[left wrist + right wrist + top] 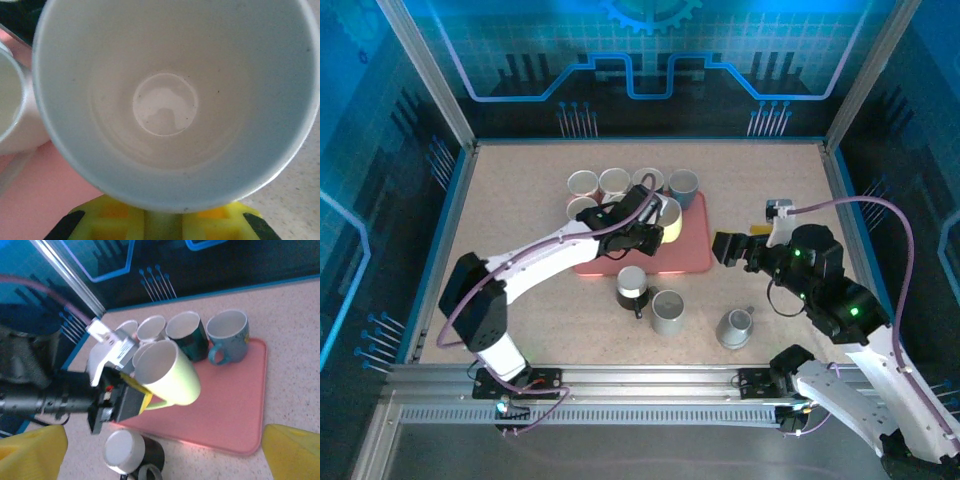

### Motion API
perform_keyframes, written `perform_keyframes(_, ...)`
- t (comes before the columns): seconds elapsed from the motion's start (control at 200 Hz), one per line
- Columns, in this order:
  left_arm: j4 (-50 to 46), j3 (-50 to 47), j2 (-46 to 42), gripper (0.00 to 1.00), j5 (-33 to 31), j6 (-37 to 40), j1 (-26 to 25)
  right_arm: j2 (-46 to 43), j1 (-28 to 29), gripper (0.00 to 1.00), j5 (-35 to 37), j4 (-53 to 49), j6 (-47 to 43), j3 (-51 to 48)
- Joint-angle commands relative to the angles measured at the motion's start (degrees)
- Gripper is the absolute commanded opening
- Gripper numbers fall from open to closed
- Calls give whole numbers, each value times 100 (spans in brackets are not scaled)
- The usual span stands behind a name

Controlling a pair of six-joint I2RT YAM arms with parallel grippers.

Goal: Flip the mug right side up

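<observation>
Over the pink tray [692, 258], top view: your left gripper [650, 232] is clamped on the yellow mug [669, 218] toward the tray's far edge. The right gripper [725, 247] gapes wide beyond the tray's right edge.
Left wrist: the mug's mouth faces straight into the camera.
Right wrist: long axis tilted, mouth slanting upward, handle underneath.

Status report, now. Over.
Left gripper shut on yellow mug; right gripper open. Yellow mug held tilted over pink tray. Other mugs crowd tray's far edge.
</observation>
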Motion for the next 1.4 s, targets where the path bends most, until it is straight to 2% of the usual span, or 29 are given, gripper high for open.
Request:
perform_keyframes(0.0,296,480,203,0,-404,305,13,-155,-31,100,-389,-242,-118,-30)
perform_keyframes(0.22,471,713,957,0,-498,494,262,-106,-20,100,-701,-267,-18,-75)
perform_keyframes(0.455,600,945,1503,0,-558,783,423,-56,-5,100,-619,-817,-283,94)
perform_keyframes(0.735,551,1110,1824,0,-747,745,623,54,-3,100,-638,-1038,-369,197)
perform_keyframes(0.955,585,907,1758,8,-657,623,739,335,4,100,-680,-1276,-456,373)
perform_keyframes(1.055,684,728,1655,16,-569,525,743,504,11,100,-675,-1470,-517,524)
perform_keyframes(1.18,722,560,1507,22,-558,459,746,649,13,100,-678,-1662,-595,657)
perform_keyframes(1.265,744,437,1376,23,-555,425,742,808,45,100,-765,-1877,-667,790)
perform_keyframes(1.331,740,348,1255,29,-571,419,740,956,89,100,-786,-2127,-696,913)
perform_keyframes(1.396,685,302,1136,31,-569,403,748,1144,178,100,-746,-2453,-843,1089)
